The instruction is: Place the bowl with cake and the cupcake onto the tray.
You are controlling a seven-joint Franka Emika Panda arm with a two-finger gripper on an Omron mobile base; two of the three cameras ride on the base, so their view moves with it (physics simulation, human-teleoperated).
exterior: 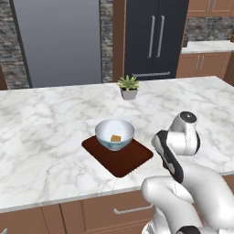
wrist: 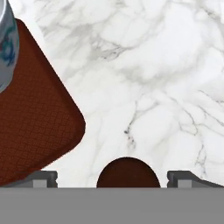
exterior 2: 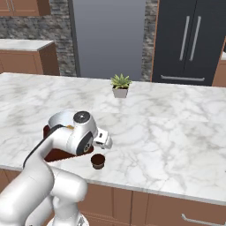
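Gripper [wrist: 118, 179] spread wide and empty above the marble counter [wrist: 166, 78], fingertips [wrist: 43, 178] flanking the cupcake [wrist: 128, 173] without touching it; cupcake standing on bare marble just off the tray [wrist: 30, 127], near its rounded corner; on the tray, toward its far end, the bowl [exterior: 114, 134], upright, with the cake [exterior: 115, 137] lying inside on its white floor; well beyond the tray, further across the counter, a small potted plant [exterior: 129, 87].
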